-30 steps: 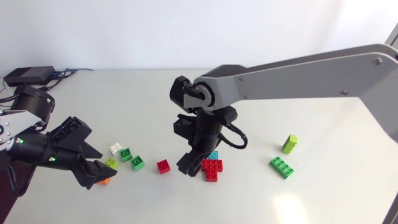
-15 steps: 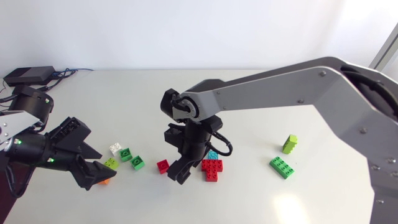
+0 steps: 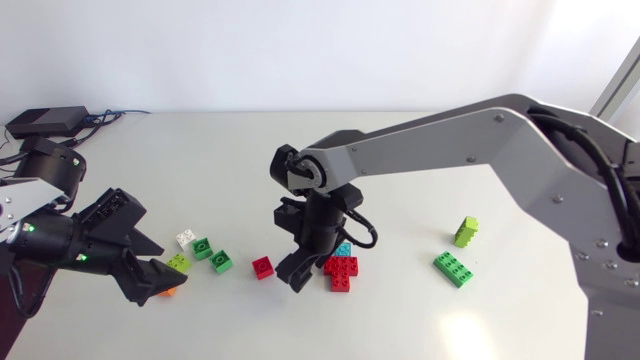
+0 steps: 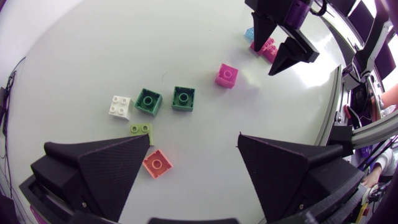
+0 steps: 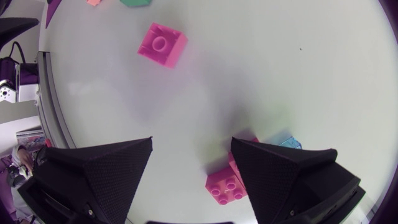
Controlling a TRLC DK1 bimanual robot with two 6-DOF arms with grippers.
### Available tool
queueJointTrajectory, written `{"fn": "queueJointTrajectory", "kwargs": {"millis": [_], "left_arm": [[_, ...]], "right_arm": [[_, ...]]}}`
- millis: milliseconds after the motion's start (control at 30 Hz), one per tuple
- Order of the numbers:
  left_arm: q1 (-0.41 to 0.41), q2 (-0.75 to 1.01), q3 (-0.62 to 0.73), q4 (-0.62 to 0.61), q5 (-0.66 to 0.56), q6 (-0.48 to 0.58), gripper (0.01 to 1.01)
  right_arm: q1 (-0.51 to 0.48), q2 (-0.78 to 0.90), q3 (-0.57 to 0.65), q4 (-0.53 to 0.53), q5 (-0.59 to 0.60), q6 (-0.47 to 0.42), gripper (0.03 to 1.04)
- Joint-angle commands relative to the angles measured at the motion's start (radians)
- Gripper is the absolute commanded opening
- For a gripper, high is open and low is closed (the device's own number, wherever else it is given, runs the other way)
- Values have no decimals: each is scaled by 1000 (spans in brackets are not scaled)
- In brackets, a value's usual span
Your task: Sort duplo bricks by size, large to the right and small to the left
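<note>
Now right end effector [image 3: 299, 273] has swung back from the small red brick [image 3: 263, 266] toward the red brick cluster [image 3: 342, 271], mid-worktop near the front edge; no pick yet. Fingers wide, empty, cluster just beside one finger, small brick ahead

The tabletop [image 3: 520, 320] is plain white. The left claw [image 4: 193, 137] and right claw [image 5: 191, 144] are matte black, and the right arm [image 3: 450, 135] is silver-grey with black joints. There is a white brick [image 3: 185, 239], a first green brick [image 3: 202, 248], a second green brick [image 3: 220, 262], a flat lime brick [image 3: 178, 262], an orange brick [image 3: 168, 291], a single red brick [image 3: 263, 267], a red cluster [image 3: 342, 271], a pale blue brick [image 3: 344, 249], a long green brick [image 3: 454, 268] and an upright lime brick [image 3: 466, 231].
</note>
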Motion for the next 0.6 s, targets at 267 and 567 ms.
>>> {"fn": "queueJointTrajectory", "kwargs": {"millis": [267, 567], "left_arm": [[-3, -13, -26, -14, 14, 4, 985], [-7, -26, -20, -23, 14, -1, 985]], "right_arm": [[-100, -44, -111, 18, -12, -23, 910], [-163, -157, -234, 33, -28, -47, 910]]}}
